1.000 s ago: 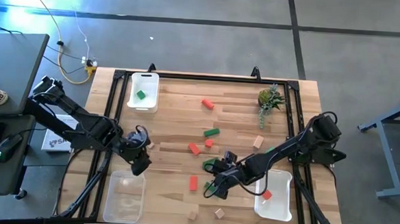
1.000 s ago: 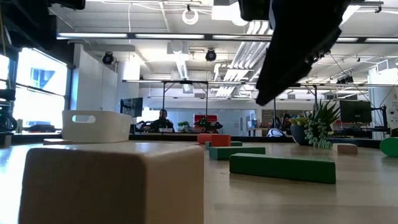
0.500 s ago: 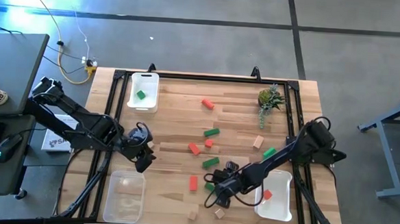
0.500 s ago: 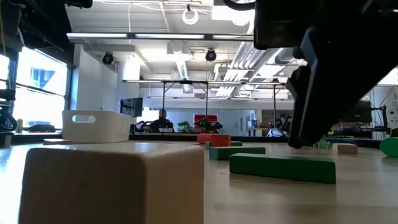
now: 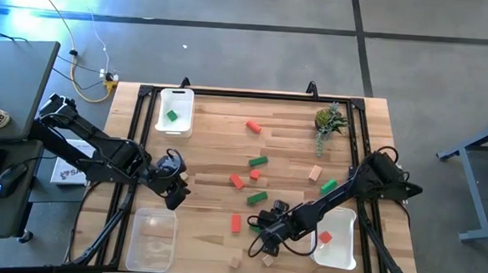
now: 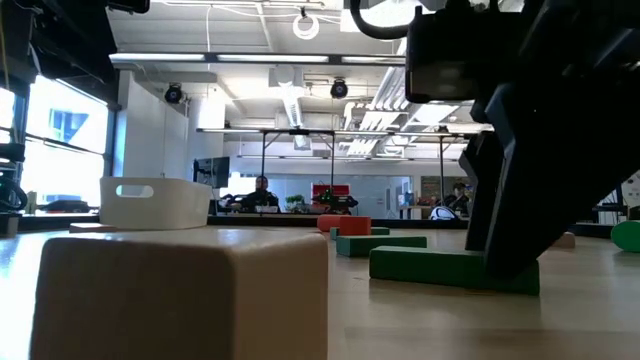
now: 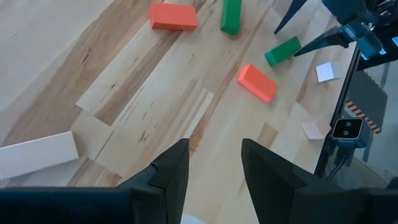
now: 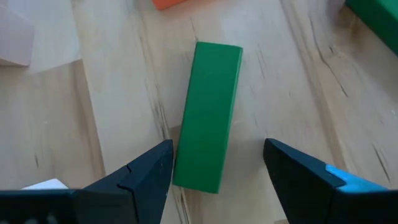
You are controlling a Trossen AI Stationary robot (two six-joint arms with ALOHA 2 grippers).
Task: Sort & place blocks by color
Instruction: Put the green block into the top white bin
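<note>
Red, green and tan blocks lie scattered on the wooden table. My right gripper is open and low over a green bar that lies flat. Its fingers stand on either side of the bar's near end without touching it. In the low view the right gripper comes down at the end of the green bar. My left gripper is open and hovers near the table's left side, with a tan block beside it. A white tray holds one green block.
A clear tray sits at the near left. A white tray at the near right holds a red block. A potted plant stands at the far right. A tan cube fills the low view's foreground. Black rails frame the table.
My right gripper has moved toward the table's near edge and down onto the level of the green bar, so that its open fingers now straddle the bar's end. The blocks have stayed where they were.
</note>
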